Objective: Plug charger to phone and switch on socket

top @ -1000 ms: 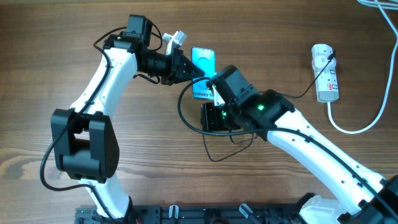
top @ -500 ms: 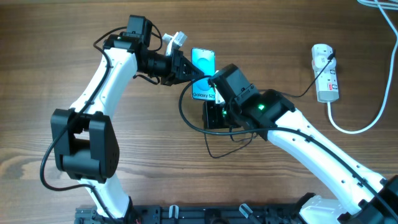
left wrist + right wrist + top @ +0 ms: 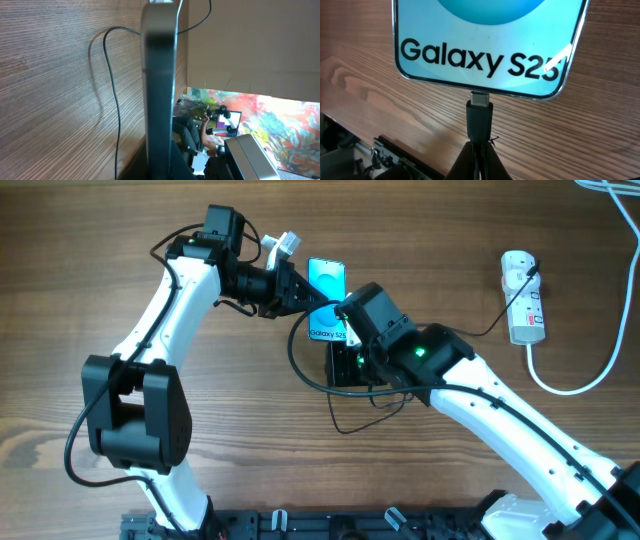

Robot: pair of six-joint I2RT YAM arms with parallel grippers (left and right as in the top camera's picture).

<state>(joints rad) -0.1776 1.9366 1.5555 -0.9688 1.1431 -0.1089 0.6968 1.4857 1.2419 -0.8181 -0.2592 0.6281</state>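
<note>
Left end effector pinched phone, held off counter. Right end effector pinched charger, tip at phone's bottom port, seating depth unclear. Risk: off-axis push could bend tip or slip phone from grip. Socket far right, switch not yet pressed

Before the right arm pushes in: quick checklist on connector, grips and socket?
1. Charger tip lined up with the phone port: ok.
2. Tip fully seated: not ok, bare metal shows below the phone's edge.
3. Right pincer shut on charger: ok.
4. Left pincer holding phone: ok, phone sits edge-on in the left wrist view.
5. Charger's far end plugged into socket: looks ok from overhead.
6. Socket switch on: cannot tell.
</note>
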